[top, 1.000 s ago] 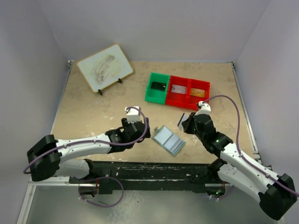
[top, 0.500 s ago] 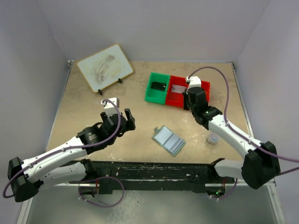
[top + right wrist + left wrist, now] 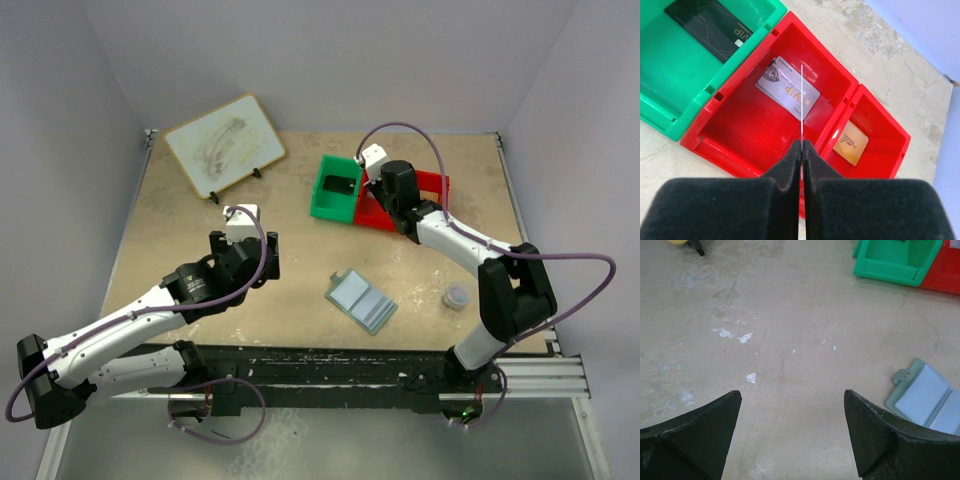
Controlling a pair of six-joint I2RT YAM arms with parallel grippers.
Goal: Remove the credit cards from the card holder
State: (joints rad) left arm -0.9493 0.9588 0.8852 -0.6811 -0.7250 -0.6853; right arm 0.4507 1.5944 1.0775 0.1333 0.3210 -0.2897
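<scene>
grey-green card holder (image 3: 361, 302) lies open flat on the desk (image 3: 180, 215) near the middle of the near edge, long axis slanting. left gripper (image 3: 242, 248) hovers beside it toward the left edge, spread wide, empty, the nearer arm. farther back, right gripper (image 3: 802, 145) pinches a thin card (image 3: 802, 105) edge-on over a red bin (image 3: 735, 127) holding a silver card (image 3: 787, 87); room enough to drop.

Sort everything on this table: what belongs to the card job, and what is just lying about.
Job:
- card holder, lying open
- held card, edge-on in the shut right tool
- black card in the green bin
- silver card and gold card in the red bins

Lying about:
- board on its stand
- small grey pot
</scene>
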